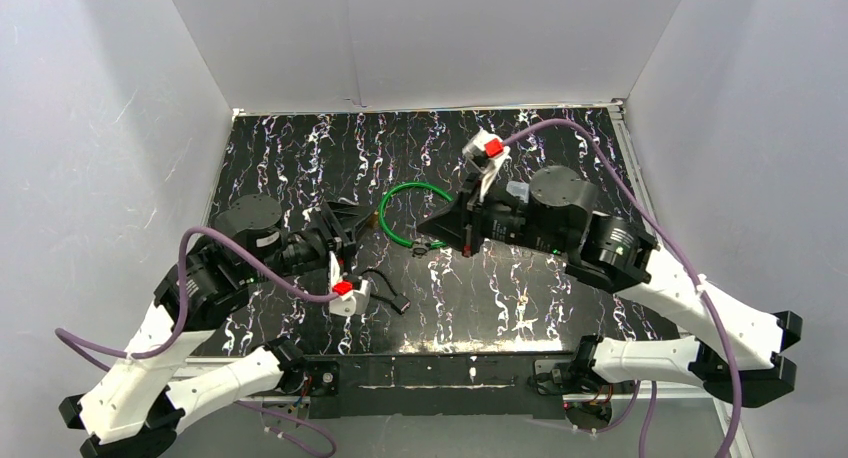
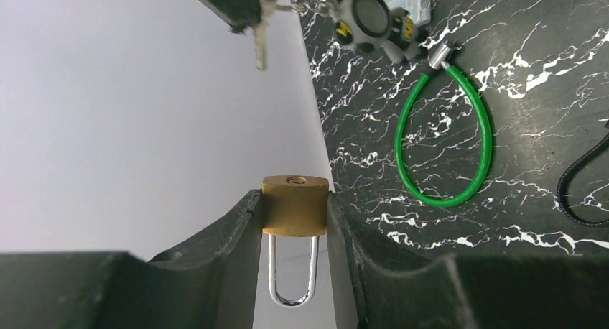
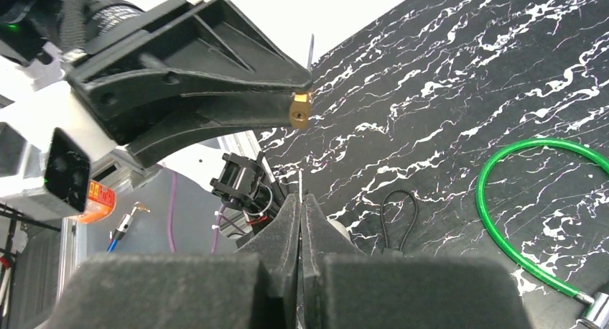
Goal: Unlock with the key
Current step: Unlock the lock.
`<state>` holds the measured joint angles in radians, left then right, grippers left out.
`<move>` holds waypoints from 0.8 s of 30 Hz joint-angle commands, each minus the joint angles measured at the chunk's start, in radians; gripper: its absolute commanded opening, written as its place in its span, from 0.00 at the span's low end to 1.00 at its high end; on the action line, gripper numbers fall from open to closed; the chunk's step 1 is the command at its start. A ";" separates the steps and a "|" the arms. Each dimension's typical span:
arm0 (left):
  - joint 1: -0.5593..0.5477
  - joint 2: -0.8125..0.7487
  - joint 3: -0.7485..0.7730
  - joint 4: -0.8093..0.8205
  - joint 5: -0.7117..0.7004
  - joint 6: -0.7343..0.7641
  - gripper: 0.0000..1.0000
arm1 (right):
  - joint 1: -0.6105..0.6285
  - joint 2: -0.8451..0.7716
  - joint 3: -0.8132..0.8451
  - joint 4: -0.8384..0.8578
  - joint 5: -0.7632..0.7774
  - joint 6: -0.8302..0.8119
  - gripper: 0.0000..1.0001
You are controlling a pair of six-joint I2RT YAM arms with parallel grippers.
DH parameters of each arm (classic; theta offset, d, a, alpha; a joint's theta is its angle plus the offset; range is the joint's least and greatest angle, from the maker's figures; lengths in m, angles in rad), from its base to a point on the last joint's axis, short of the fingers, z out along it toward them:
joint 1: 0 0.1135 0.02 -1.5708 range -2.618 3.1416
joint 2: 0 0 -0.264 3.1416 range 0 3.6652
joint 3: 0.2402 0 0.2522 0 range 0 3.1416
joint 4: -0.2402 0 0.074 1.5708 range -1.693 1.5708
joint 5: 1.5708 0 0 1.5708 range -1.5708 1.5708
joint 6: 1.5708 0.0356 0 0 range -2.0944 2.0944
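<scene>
A small brass padlock [image 2: 294, 214] is clamped by its body between my left gripper's [image 2: 294, 196] fingers. Its keyhole end faces away from the wrist and its steel shackle [image 2: 293, 275] points back toward it. In the right wrist view the padlock [image 3: 300, 110] shows at the tips of the left fingers [image 3: 208, 63], held above the table. My right gripper [image 3: 300, 198] is shut on the key, whose thin blade [image 3: 300, 179] sticks out past the pads. The left wrist view has the key [image 2: 260, 45] hanging from the right fingers [image 2: 233, 6], apart from the padlock. In the top view the two grippers [image 1: 350, 228] [image 1: 428, 223] face each other.
A green cable loop [image 1: 400, 213] [image 2: 445, 142] lies on the black marbled table [image 1: 520, 288] under the right gripper, with a metal end [image 2: 438, 54] beside a grey round piece [image 2: 366, 13]. A black cord loop [image 1: 385, 288] [image 3: 398, 221] lies nearer the arm bases. White walls enclose the table.
</scene>
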<state>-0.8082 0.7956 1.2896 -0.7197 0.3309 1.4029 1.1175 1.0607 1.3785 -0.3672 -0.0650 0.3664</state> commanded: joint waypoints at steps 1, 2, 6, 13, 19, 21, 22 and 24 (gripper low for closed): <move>-0.009 -0.035 -0.004 0.012 -0.033 0.005 0.00 | 0.018 0.034 0.052 0.057 0.035 0.008 0.01; -0.010 -0.037 -0.004 0.015 -0.034 0.004 0.00 | 0.020 0.041 0.052 0.068 0.036 0.012 0.01; -0.010 -0.042 0.000 0.026 -0.038 -0.010 0.00 | 0.031 0.068 0.057 0.105 0.037 0.023 0.01; -0.010 -0.060 -0.007 0.026 -0.005 -0.020 0.00 | 0.063 0.122 0.090 0.142 0.059 0.020 0.01; -0.010 -0.061 -0.002 0.032 -0.009 -0.035 0.00 | 0.082 0.142 0.093 0.179 0.101 0.014 0.01; -0.010 -0.062 -0.001 0.034 -0.007 -0.038 0.00 | 0.083 0.147 0.095 0.186 0.104 0.014 0.01; -0.011 -0.062 -0.002 0.034 -0.008 -0.040 0.00 | 0.085 0.150 0.097 0.188 0.106 0.014 0.01; -0.010 -0.063 -0.004 0.035 -0.007 -0.042 0.00 | 0.084 0.156 0.103 0.190 0.106 0.014 0.01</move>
<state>-0.8139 0.7422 1.2839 -0.7109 0.3069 1.3750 1.1946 1.2098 1.4261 -0.2565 0.0154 0.3882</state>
